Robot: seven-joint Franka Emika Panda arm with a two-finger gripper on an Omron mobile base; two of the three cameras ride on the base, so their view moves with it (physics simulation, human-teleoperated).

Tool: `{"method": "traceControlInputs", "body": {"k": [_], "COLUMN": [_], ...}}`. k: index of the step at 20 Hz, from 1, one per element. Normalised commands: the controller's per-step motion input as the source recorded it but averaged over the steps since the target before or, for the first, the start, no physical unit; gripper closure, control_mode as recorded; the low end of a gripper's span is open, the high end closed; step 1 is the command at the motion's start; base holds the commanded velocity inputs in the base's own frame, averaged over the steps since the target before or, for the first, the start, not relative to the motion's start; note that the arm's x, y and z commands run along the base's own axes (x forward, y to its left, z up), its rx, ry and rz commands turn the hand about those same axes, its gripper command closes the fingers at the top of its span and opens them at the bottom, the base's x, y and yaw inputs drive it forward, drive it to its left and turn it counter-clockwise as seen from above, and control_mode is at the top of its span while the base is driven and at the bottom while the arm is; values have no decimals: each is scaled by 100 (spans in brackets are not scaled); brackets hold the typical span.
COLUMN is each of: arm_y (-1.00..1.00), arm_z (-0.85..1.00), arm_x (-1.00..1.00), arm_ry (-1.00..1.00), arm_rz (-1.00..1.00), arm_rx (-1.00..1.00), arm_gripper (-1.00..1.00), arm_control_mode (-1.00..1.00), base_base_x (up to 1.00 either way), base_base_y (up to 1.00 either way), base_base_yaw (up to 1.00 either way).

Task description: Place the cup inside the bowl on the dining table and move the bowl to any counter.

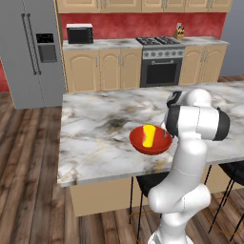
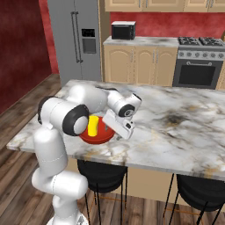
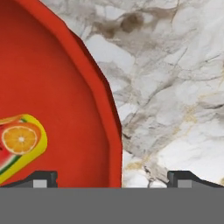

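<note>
Yellow cup (image 1: pixel 149 136) lying inside the red bowl (image 1: pixel 162 147) on the marble dining table (image 1: pixel 95 138), gripper (image 3: pixel 112 177) spread wide and empty, fingertips (image 3: pixel 43 178) straddling the bowl's rim, one over the bowl, the other over the marble

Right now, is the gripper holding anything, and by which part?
Nothing is held. The gripper is open, straddling the bowl rim; the cup lies inside the bowl.

Count: one yellow cup (image 1: pixel 149 136); one red bowl (image 1: pixel 138 141); one marble table (image 1: pixel 95 128); two black stools (image 2: pixel 102 175).
</note>
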Motion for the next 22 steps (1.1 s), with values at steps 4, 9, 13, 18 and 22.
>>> {"method": "traceControlInputs", "body": {"k": [4,9,13,18,22], "arm_y": [7,7,7,3,0], "arm_z": [-11,-13,-9,-9,-6], "arm_x": [0,0,0,0,0], "arm_ry": [4,5,5,4,4], "arm_rz": [1,1,1,1,2], "arm_rx": [0,0,0,0,0], "arm_gripper": [-100,-100,-100,-100,-100], "arm_control_mode": [-100,-100,-100,-100,-100], "base_base_x": [0,0,0,0,0], "base_base_y": [0,0,0,0,0], "base_base_yaw": [0,0,0,0,0]}}
